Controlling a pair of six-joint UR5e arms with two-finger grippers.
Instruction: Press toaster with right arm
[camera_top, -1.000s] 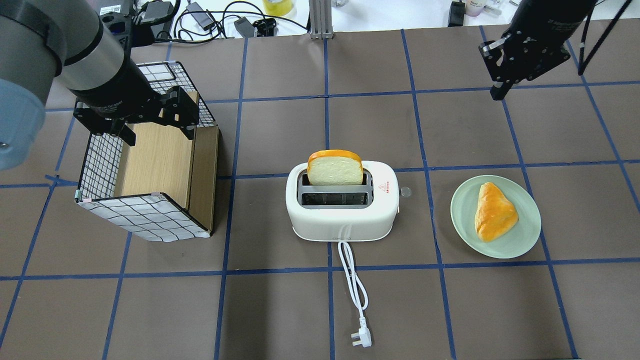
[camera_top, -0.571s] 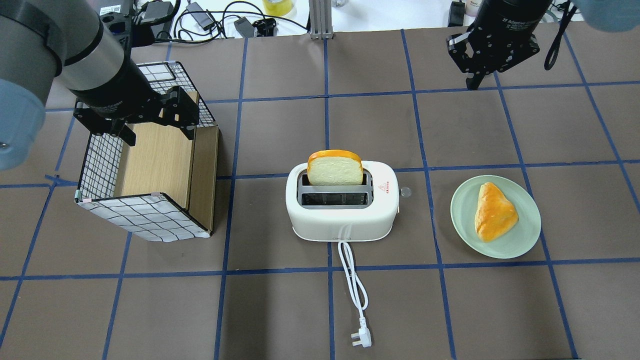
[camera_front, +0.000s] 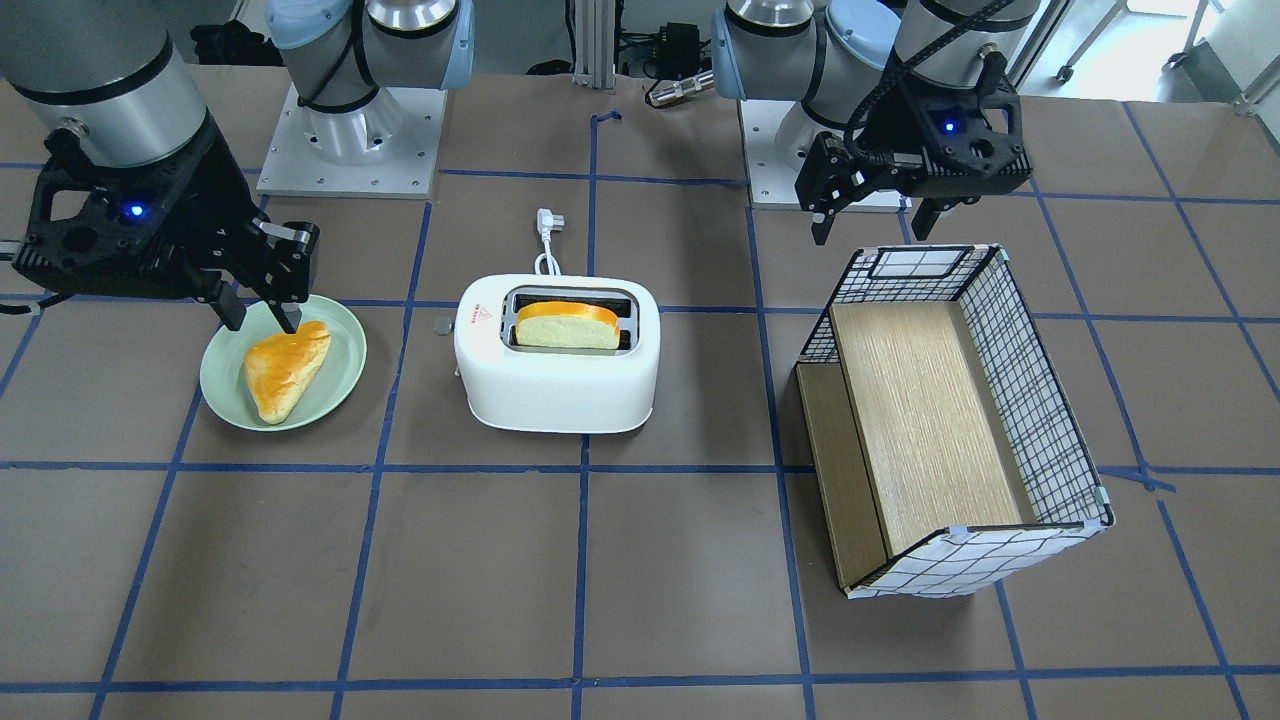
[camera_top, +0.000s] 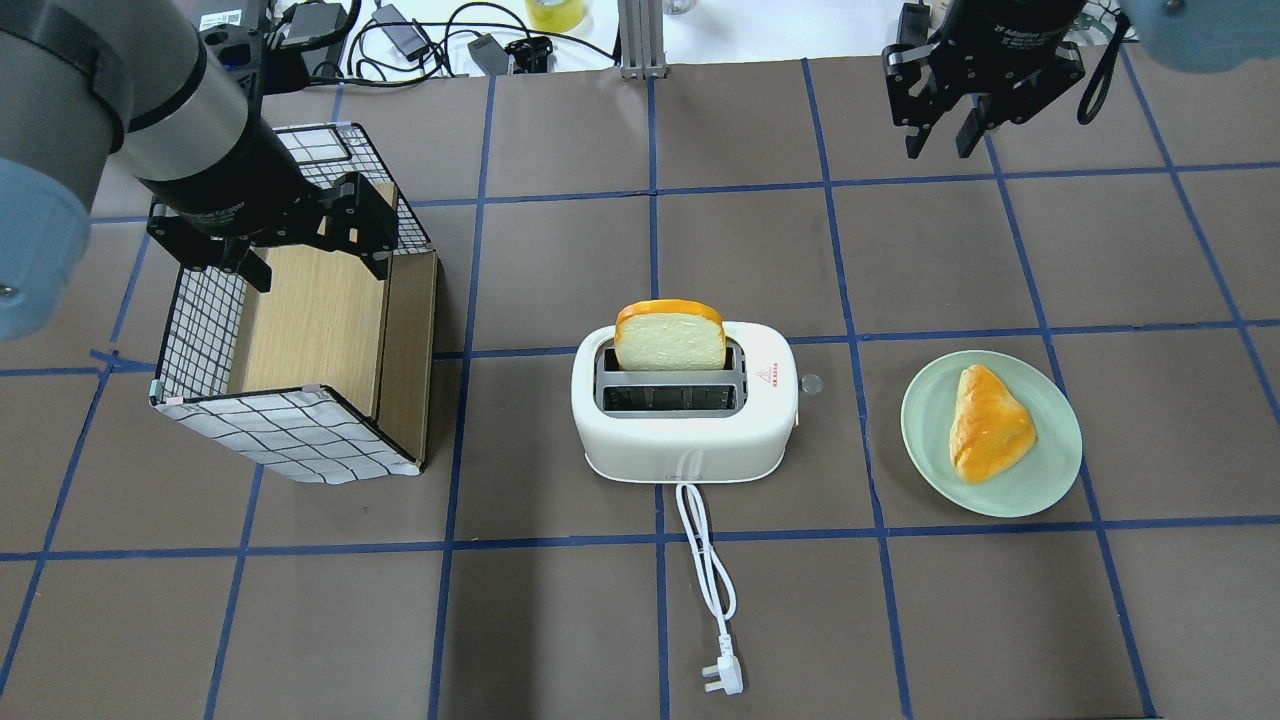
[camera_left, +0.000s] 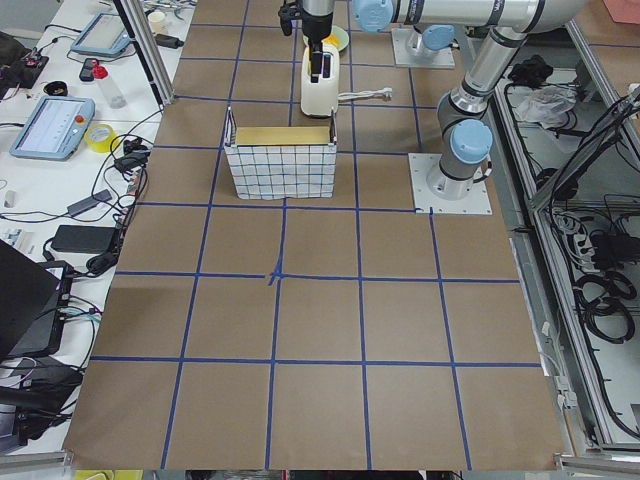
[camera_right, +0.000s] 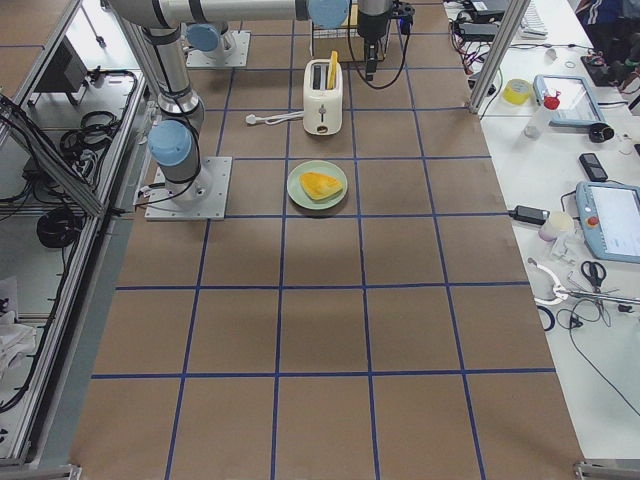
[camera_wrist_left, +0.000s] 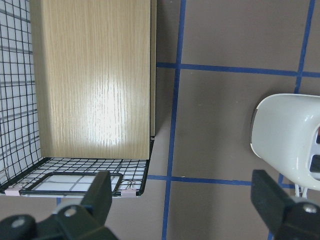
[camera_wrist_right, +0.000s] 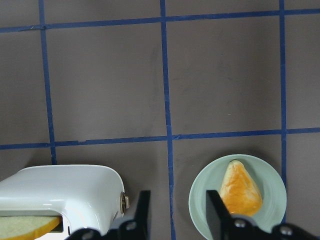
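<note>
The white toaster (camera_top: 685, 425) stands mid-table with a bread slice (camera_top: 670, 340) upright in its far slot. Its round lever knob (camera_top: 810, 382) sticks out on the end facing the green plate. The toaster also shows in the front-facing view (camera_front: 555, 385) and in the right wrist view (camera_wrist_right: 65, 190) with the knob (camera_wrist_right: 124, 201). My right gripper (camera_top: 940, 145) hangs high over the far right of the table, beyond the toaster and plate, fingers apart and empty. It also shows in the front-facing view (camera_front: 262, 318). My left gripper (camera_top: 315, 265) is wide open and empty above the basket.
A green plate (camera_top: 1050, 480) with a golden pastry (camera_top: 988, 425) lies right of the toaster. A wire basket (camera_top: 300, 435) with wooden panels lies on its side at the left. The toaster's white cord and plug (camera_top: 722, 680) trail toward the near edge.
My right gripper has moved left and toward the far edge in the overhead view and turned about its wrist. The left arm, toaster and plate have not moved.
</note>
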